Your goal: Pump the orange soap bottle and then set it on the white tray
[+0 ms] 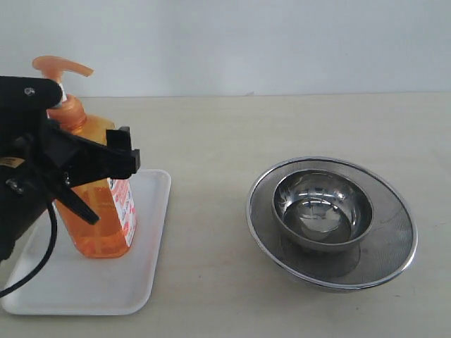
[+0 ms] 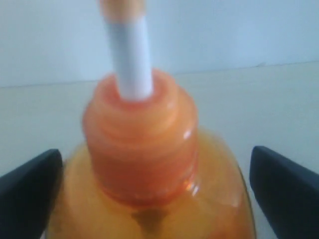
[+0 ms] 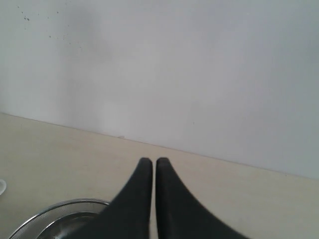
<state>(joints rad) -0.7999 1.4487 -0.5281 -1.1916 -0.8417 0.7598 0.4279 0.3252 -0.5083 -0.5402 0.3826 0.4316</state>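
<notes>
Standing on the white tray (image 1: 151, 232) by the desk's left edge, the orange soap bottle (image 1: 99, 236) sits between spread jaws of the left pincer (image 1: 113, 184); a skewed retreat could topple it; right pincer (image 3: 153, 164) closed.

The exterior view looks slightly down across the table (image 1: 211, 127) toward the wall (image 1: 282, 42). The left wrist view sits close against the orange soap bottle (image 2: 149, 164), the right wrist view high above the table; both face that wall
</notes>
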